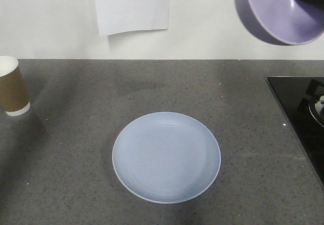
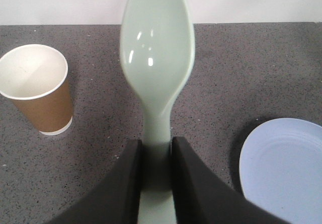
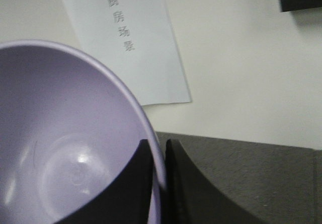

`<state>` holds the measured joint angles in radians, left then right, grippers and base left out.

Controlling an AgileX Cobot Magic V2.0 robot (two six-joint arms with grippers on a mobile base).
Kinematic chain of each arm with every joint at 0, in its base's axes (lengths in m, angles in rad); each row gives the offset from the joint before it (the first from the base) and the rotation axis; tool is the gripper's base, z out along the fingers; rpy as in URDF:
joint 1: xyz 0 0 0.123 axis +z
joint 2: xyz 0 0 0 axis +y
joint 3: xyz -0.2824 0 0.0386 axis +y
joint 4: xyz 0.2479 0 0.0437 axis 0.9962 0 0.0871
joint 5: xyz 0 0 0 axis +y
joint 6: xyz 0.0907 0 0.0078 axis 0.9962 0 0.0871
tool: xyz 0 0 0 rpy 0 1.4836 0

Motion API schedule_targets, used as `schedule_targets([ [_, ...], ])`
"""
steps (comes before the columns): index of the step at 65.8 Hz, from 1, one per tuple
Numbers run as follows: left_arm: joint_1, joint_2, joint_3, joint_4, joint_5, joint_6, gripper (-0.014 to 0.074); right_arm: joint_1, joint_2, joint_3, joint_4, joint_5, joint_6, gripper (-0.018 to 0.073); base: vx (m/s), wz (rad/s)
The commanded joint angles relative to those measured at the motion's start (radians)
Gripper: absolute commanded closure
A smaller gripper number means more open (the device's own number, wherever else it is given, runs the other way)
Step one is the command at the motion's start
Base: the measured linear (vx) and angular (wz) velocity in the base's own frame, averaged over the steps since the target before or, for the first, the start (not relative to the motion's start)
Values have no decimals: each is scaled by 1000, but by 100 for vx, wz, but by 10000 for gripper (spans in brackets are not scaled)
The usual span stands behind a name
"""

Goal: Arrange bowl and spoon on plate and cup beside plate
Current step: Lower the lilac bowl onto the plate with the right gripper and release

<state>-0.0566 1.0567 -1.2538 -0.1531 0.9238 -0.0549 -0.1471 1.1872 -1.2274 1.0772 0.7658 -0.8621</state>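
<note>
The left end effector [image 2: 156, 156] was clenched on the handle of the spoon [image 2: 157, 58], a light, stiff, glossy piece that could slip. Beyond lay the plate [image 1: 166, 156], bare on the tabletop [image 1: 243, 114], the cup [image 1: 12, 86] upright at its left edge. The right end effector [image 3: 160, 158] pinched the rim of the bowl [image 1: 283, 10], held aloft, partly cropped.

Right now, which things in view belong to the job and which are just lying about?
Job:
plate, bare on the counter
bowl, held aloft by its rim in the right gripper
spoon, handle clamped in the left gripper
cup, upright, left of the plate

Lying about:
paper sheet on the wall
black cooktop
</note>
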Motion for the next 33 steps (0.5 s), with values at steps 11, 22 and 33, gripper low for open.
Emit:
schedule_targets([
  [11,-5,-19,-24,-17,-59,-3,602,177,238,-108,-9,198,-68,564,0,0],
  [22,-5,-19,-24,-17,-59,-3,602,294,384,-108,-174,220,-58,562,0,0],
  [33,-5,-19,-24,-17,-59,-3,602,381,474,-108,-331,181,-57,555,0,0],
])
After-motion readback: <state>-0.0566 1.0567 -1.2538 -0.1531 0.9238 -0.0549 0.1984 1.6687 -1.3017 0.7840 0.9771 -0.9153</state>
